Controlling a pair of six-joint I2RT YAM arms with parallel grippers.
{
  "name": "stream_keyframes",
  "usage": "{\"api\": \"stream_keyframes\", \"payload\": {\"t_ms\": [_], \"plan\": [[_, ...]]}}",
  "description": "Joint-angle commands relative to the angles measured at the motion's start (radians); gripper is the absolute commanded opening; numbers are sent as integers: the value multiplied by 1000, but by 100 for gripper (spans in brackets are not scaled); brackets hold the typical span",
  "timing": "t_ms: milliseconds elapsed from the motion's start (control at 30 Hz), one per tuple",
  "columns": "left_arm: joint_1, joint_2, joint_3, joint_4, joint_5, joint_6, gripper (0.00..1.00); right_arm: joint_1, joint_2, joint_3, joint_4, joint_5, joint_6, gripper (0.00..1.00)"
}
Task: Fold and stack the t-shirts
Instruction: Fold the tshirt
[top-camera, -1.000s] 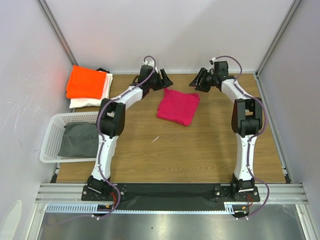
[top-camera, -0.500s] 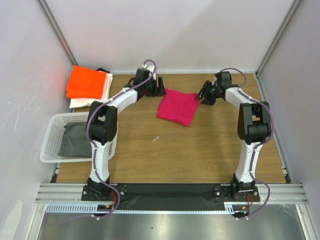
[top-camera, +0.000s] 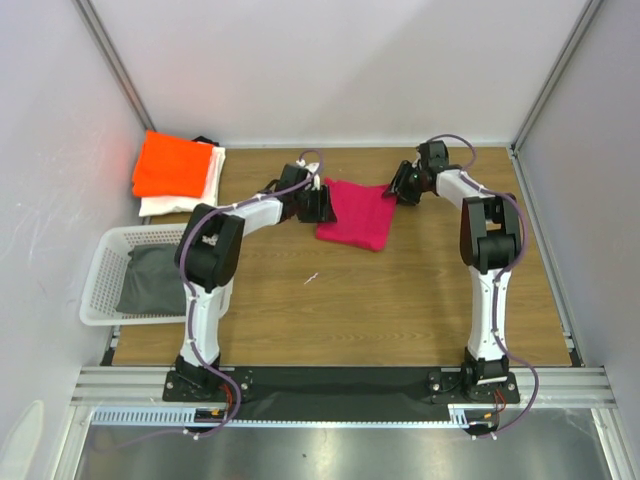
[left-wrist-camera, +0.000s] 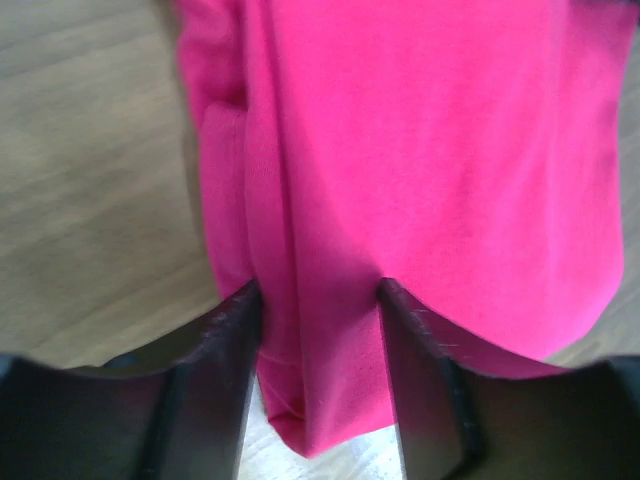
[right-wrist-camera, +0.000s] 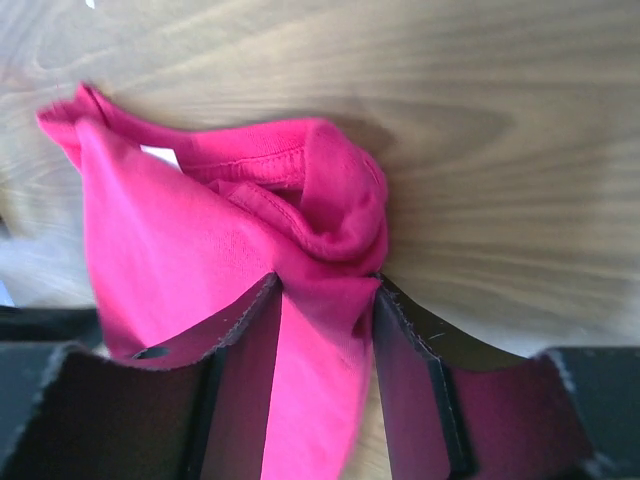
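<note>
At the bottom of the overhead view, my two arms reached up across the wooden surface (top-camera: 380, 300). At the left edge, about midway up, a white lattice basket (top-camera: 98, 262) held a grey cloth (top-camera: 155, 280). Just above the centre of the frame lay the magenta-pink t-shirt (top-camera: 357, 215), folded into a rough rectangle and flat on the surface. My left hand (top-camera: 318, 203) was at its left edge, fingers apart with the hem running between them, not pressed together. My right hand (top-camera: 398, 187) was at the shirt's upper right corner. Its fingers were likewise apart, one on each side of the cloth, just below a bunched fold. In the upper left corner, well apart from both hands, the orange t-shirt (top-camera: 172, 165) lay folded on top of the white t-shirt (top-camera: 180, 205).
</note>
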Motion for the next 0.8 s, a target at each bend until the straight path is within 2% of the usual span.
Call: {"api": "stream_keyframes", "payload": {"t_ms": [0, 133, 333, 367, 400, 433, 533, 567, 633, 767], "plan": [[-16, -77, -81, 56, 45, -23, 55, 28, 18, 76, 19, -14, -23, 45], [-25, -117, -145, 66, 43, -46, 40, 45, 58, 119, 28, -29, -25, 45], [-29, -201, -216, 97, 63, -58, 24, 55, 102, 198, 25, -109, -57, 47], [-29, -208, -213, 94, 68, -52, 26, 57, 112, 221, 13, -115, -64, 49], [-29, -212, -204, 82, 65, -47, 32, 55, 119, 270, -5, -112, -84, 55], [-27, -215, -190, 48, 59, -31, 49, 54, 125, 301, -47, -112, -95, 58], [0, -214, -104, -27, 13, -20, 68, 28, 125, 382, -105, -114, -106, 70], [14, -197, -37, -51, -4, -24, 69, 19, 115, 398, -116, -123, -101, 76], [62, -173, 34, -117, -13, -67, 71, -12, 96, 425, -143, -152, -98, 80], [99, -113, 135, -87, -49, -129, 71, -38, 20, 375, -165, -140, -126, 81]]}}
